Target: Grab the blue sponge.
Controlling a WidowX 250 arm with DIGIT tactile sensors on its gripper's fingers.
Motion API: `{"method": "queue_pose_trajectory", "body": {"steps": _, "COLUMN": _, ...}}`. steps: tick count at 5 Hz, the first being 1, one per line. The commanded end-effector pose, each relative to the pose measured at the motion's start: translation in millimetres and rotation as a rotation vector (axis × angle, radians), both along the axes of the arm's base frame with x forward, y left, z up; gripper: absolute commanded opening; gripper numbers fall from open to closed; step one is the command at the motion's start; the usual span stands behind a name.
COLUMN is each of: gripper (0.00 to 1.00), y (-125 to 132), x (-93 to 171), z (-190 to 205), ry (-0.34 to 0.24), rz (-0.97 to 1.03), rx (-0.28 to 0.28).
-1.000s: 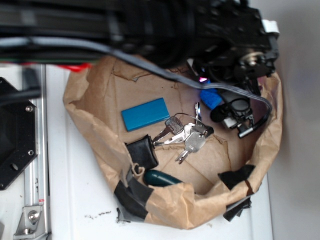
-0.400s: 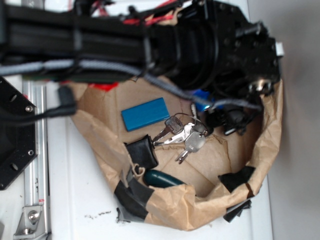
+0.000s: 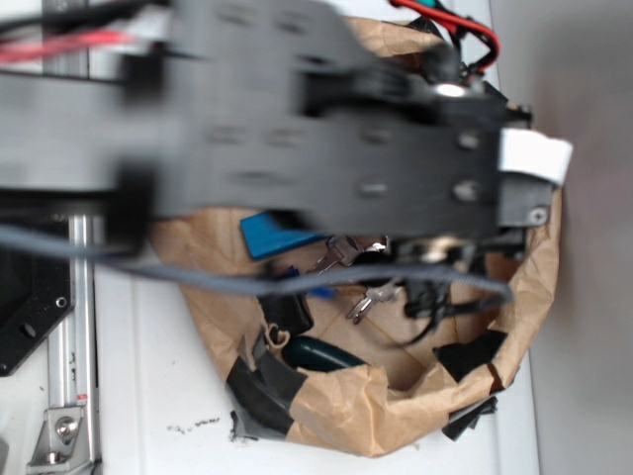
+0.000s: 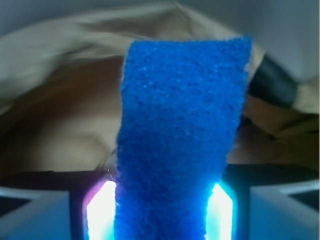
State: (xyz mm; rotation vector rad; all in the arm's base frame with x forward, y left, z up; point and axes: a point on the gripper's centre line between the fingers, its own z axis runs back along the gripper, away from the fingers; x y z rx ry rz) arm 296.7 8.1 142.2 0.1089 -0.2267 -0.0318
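Note:
The blue sponge, a deep royal-blue porous slab, fills the middle of the wrist view and stands up out of my gripper. The jaws press on its lower end from both sides, and the lit pads touch its edges. Crumpled brown paper lies blurred behind it. In the exterior view my arm is close to the camera and blurred, and it hides both the gripper and the sponge.
A crumpled brown paper nest holds a cyan smooth block, a key bunch, a black lump and a dark green object. A metal rail runs along the left. A grey cable crosses the nest.
The arm has come up toward the camera and now covers the top half of the nest. The sponge no longer shows at the back right of the nest, where it lay before.

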Motion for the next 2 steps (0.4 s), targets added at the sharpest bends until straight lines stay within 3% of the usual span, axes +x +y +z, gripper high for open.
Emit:
{"method": "queue_pose_trajectory", "body": {"steps": 1, "gripper": 0.0, "y": 6.0, "x": -23.6, "z": 58.4, "ry": 0.066, "rz": -0.014, "rx": 0.001}}
{"method": "queue_pose_trajectory", "body": {"steps": 2, "gripper": 0.0, "y": 6.2, "x": -27.4, "z": 45.6, "ry": 0.133, "rz": -0.001, "rx": 0.0}}
